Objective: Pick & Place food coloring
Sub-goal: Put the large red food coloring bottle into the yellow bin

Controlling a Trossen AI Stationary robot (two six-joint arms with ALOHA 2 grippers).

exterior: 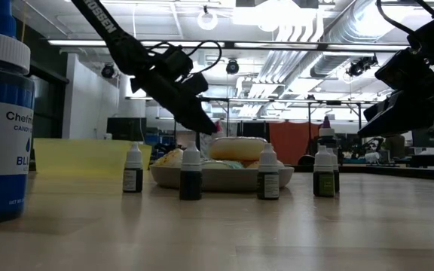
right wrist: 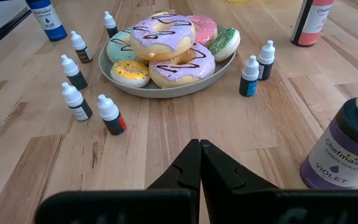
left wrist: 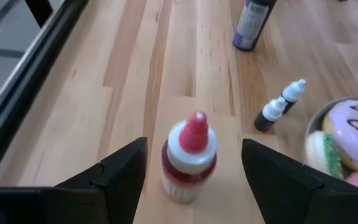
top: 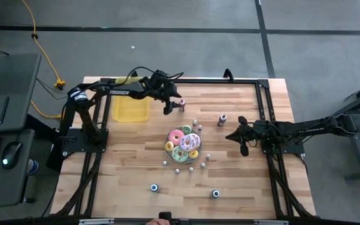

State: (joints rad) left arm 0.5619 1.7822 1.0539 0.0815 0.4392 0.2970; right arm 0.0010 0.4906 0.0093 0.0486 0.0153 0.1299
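In the high view, the left gripper (top: 167, 106) is being held over the far middle of the desk (top: 130, 169), just beside a red-capped food coloring bottle (top: 181, 104). A yellow bin (top: 131, 107) is lying near the left arm, and nothing can be made out inside it. The right gripper (top: 238, 139) is waiting beside the plate of doughnuts (top: 183, 145), with small bottles scattered around the plate.

In the low view, four small bottles (exterior: 191, 175) are standing upright in front of the plate (exterior: 217, 178); the left gripper (exterior: 206, 124) is hanging above them.

In the left wrist view, the red-capped bottle (left wrist: 189, 157) is standing upright between the two spread fingers (left wrist: 120, 177), which are not yet touching it.

In the right wrist view, the right gripper (right wrist: 199, 163) is being kept closed on nothing, with a violet bottle (right wrist: 345, 144) just beside it.

The task is judged to be at its start: the first grasp is being lined up, and nearly all bottles are left.
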